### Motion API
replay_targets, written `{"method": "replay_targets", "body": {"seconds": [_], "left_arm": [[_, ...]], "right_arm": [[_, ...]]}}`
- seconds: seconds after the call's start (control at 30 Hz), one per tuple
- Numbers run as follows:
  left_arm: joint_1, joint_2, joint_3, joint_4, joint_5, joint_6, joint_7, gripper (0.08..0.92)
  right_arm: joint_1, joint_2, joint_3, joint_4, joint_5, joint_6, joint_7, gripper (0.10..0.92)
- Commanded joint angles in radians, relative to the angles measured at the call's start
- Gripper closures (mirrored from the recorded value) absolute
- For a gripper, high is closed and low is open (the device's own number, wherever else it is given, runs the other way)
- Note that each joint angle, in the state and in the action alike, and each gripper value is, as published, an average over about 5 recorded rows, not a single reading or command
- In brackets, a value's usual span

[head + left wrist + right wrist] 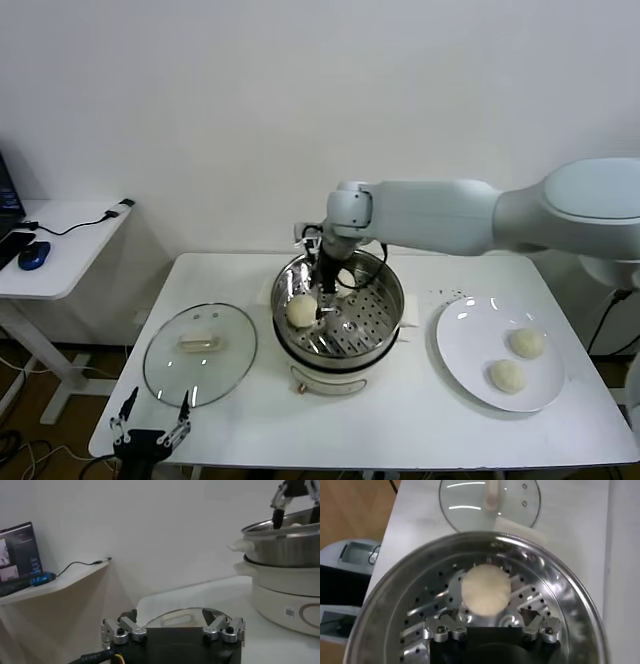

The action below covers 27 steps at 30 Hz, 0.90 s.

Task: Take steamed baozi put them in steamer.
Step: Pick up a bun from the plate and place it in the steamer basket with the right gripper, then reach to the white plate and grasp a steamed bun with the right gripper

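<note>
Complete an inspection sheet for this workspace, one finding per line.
Surface: white rectangular table.
Job's things: two cream-white dough buns on the perforated tray of the shiny round steel steamer; two buns on the flat white plate.
Clutter: round glass lid.
Grippers: right gripper inside the steamer, jaws open; left gripper at the table's near edge, jaws open.
Cables: black cable on the side desk.
Surroundings: plain white wall.

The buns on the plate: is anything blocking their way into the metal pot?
Nothing visible does. The two buns lie on the plate, bare table between it and the steamer, whose glass lid lies off to the far side.
</note>
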Motion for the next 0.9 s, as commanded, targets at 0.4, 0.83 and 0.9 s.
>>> {"method": "replay_targets", "body": {"seconds": [0.4, 0.83, 0.9], "left_arm": [[-0.013, -0.031, 0.019, -0.011, 0.042, 0.015, -0.001, 0.177], [-0.01, -0.042, 0.016, -0.014, 0.066, 0.024, -0.006, 0.177], [-0.009, -0.045, 0.017, -0.014, 0.072, 0.024, -0.007, 0.177]], "right_arm": [[-0.075, -0.677, 0.128, 0.181, -0.487, 0.179, -0.164, 0.203], [-0.589, -0.842, 0.5, 0.1, -0.813, 0.264, -0.217, 0.203], [-0.643, -0.839, 0.539, 0.088, -0.839, 0.269, -0.219, 0.203]]}}
